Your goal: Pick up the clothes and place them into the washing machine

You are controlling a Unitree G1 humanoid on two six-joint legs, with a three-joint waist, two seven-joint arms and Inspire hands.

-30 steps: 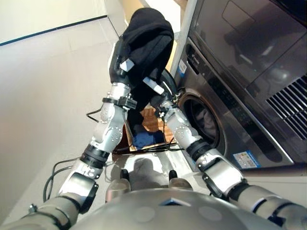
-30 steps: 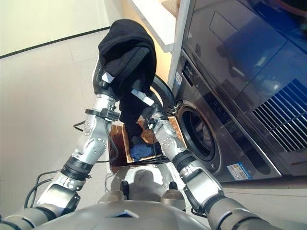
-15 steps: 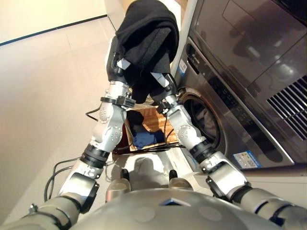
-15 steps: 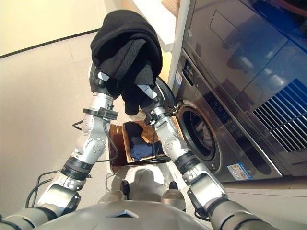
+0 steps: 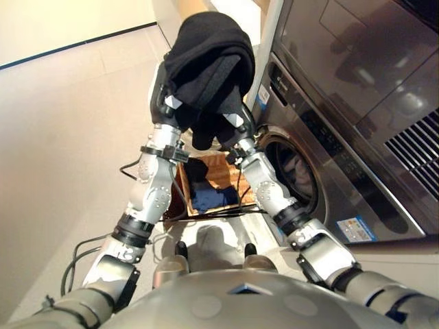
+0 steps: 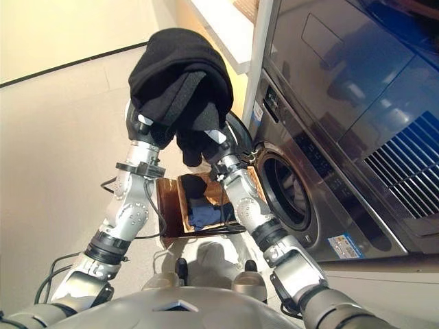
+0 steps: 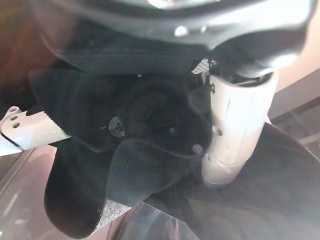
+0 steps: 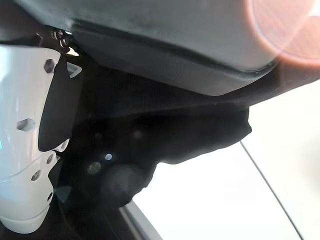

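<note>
Both arms are raised side by side in front of the washing machine point(image 5: 343, 137), carrying a bundle of black clothes point(image 5: 209, 58) that drapes over both hands and hangs above the floor, just left of the machine's round door opening point(image 5: 291, 171). In the eye views the left robot hand point(image 5: 164, 103) and the right robot hand point(image 5: 230, 127) show at the lower edge of the cloth with their white thumb pieces in plain view, their fingers buried in it.

The left wrist view gives more: its white-covered thumb point(image 7: 235, 130) presses into the black fabric, which fills the view, so that hand grips the clothes. In the right wrist view a white thumb cover point(image 8: 27, 145) lies against the dark cloth, but I cannot tell how the fingers are set.

Only the eye views show the wooden basket point(image 6: 171, 205) on the floor below the arms, with a blue garment point(image 6: 206, 214) and a dark one inside.
</note>
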